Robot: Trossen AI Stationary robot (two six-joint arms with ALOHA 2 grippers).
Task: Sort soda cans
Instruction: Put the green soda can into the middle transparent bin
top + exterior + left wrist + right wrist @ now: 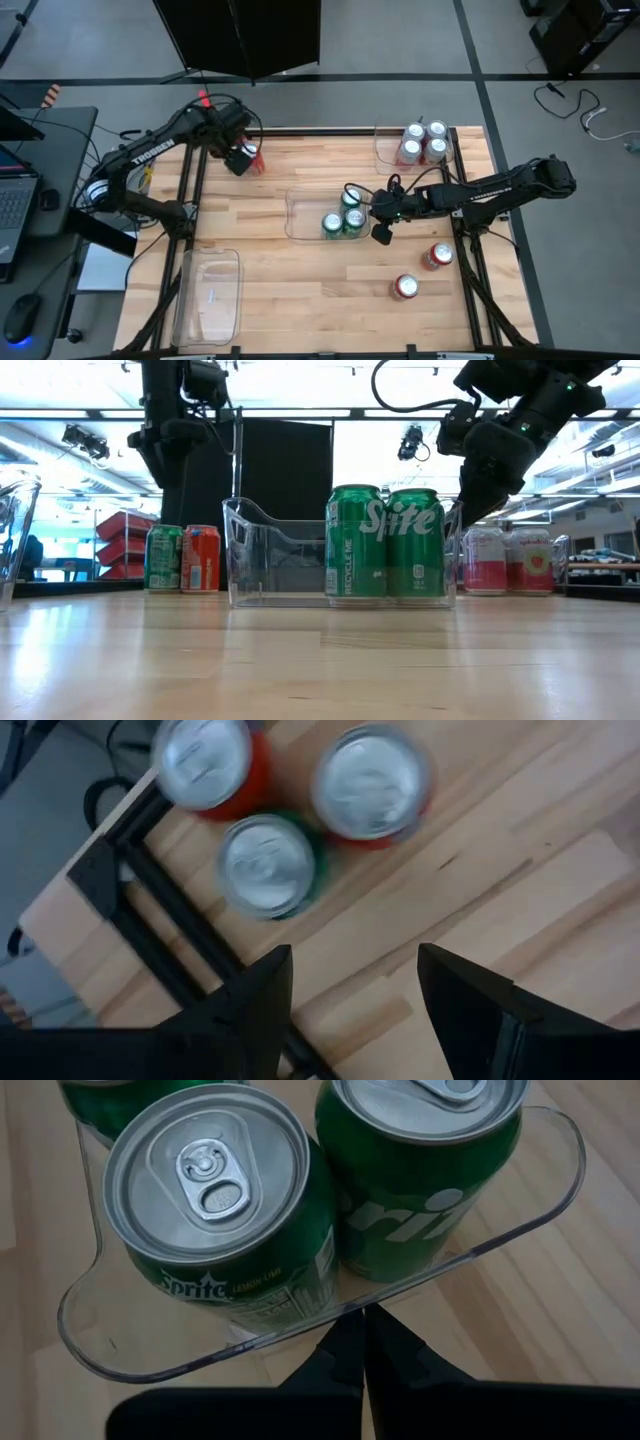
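Observation:
Two red soda cans [205, 760] [370, 785] and a green one [268, 865] stand together at the table's far left. My left gripper [355, 1000] hovers open above them [240, 160], with nothing between its fingers. Three green cans [345, 215] stand in the clear middle bin [300, 215]. My right gripper [365, 1345] is shut and sits just outside that bin's right end [382, 232]. Two more red cans [437, 257] [405, 288] stand on the bare table at the near right. My right gripper's shut fingertips [366, 1330] stand at the outer rim of the middle bin [440, 1265], slanting down from the table's right. I cannot tell whether they touch it.
A clear bin at the far right [385, 150] holds several silver-white cans [424, 142]. An empty clear bin [207, 295] lies at the near left. Bare wood lies between the bins and along the near edge. A black frame rail [150, 890] runs close by the far-left cans.

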